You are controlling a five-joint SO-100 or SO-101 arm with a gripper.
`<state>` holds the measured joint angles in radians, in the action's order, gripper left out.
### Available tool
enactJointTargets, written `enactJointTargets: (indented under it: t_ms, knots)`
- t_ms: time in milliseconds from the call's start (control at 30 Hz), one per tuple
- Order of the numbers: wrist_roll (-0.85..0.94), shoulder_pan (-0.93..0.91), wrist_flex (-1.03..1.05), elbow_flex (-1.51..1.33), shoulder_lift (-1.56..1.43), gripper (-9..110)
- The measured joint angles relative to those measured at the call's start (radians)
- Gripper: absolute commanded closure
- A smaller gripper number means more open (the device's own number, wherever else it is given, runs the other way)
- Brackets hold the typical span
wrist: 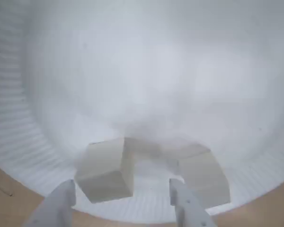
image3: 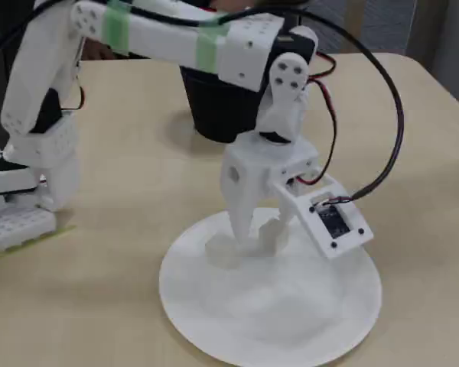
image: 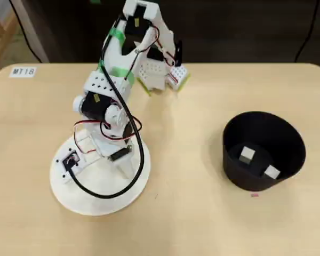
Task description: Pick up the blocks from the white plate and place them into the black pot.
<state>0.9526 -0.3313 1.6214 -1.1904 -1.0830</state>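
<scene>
The white plate (image3: 291,321) is plain white, with fine ribbing around its rim in the wrist view (wrist: 14,142). On it, two blocks (wrist: 106,170) (wrist: 203,175) look pale grey-white, perhaps only shadowed. The black pot (image: 264,152) is matte black, and two more white blocks (image: 247,154) (image: 272,172) lie inside it. Beside the plate, the table (image: 192,213) is light tan wood. The arm (image3: 161,34) above the plate is white with green tape bands (image3: 116,23), black cable and red wires.
</scene>
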Motion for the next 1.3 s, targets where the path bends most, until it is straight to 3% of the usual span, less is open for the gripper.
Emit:
enactJointTargets:
  t_ms: [167, 367, 700, 933, 1300]
  knots:
    - [0.0, 0.011, -0.006, 0.034, 0.034, 82]
    - [-0.014, 0.017, -0.006, 0.091, 0.058, 104]
    - [-0.043, 0.026, -0.006, 0.127, 0.061, 104]
    - [-0.209, 0.049, -0.012, 0.189, -0.097, 104]
    - [-0.598, 0.523, -0.092, 0.196, -0.511, 104]
